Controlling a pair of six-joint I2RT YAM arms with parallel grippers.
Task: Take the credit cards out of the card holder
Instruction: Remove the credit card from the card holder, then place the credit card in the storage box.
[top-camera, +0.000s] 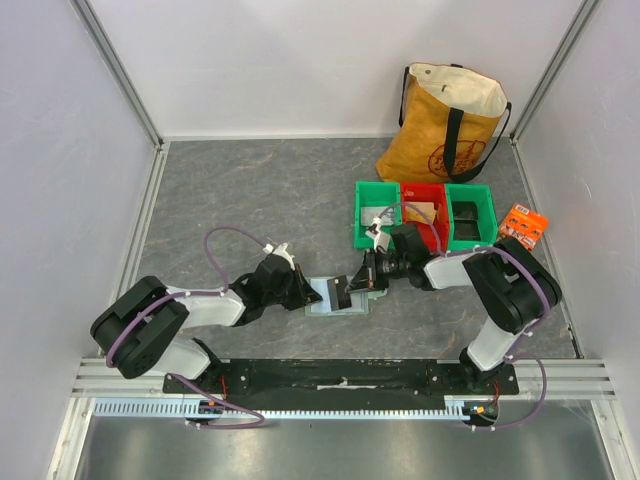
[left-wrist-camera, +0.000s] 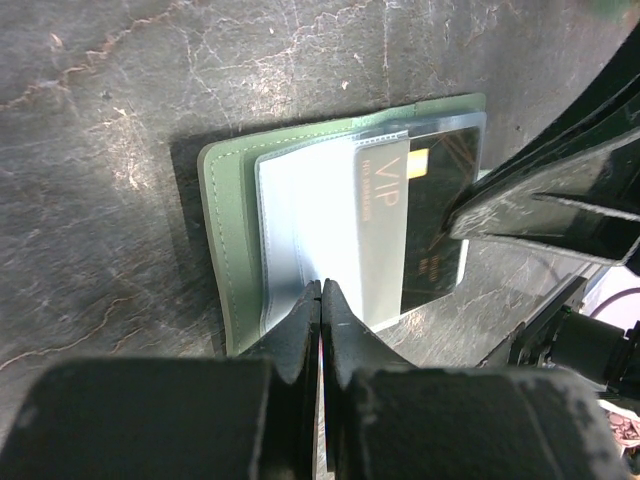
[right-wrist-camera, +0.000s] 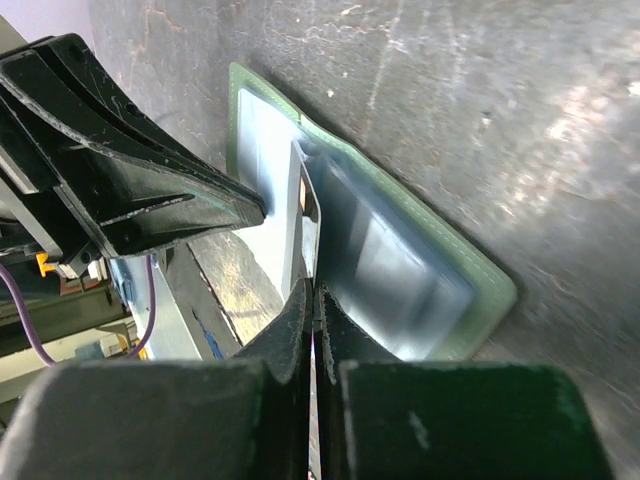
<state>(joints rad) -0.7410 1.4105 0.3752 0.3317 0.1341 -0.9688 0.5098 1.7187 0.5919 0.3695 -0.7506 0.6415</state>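
pale-green holder (left-wrist-camera: 225, 240) lies open and flat on the grey stone counter (top-camera: 250, 190), low in the middle of the overhead view, between the two arms. left pincer (left-wrist-camera: 320, 297) is pressed together, tips on the clear pocket's lower edge. right pincer (right-wrist-camera: 313, 298) is pressed together too, at the pocket's rim; i cannot tell if it pinches anything. a dark card (left-wrist-camera: 435, 230) marked vip sits partly in the pocket. green and red bins (top-camera: 358, 215) stand upper right.

Pale white walls (top-camera: 300, 60) enclose a grey stone-patterned tabletop (top-camera: 250, 190), with aluminium rails (top-camera: 120, 75) at the corners.
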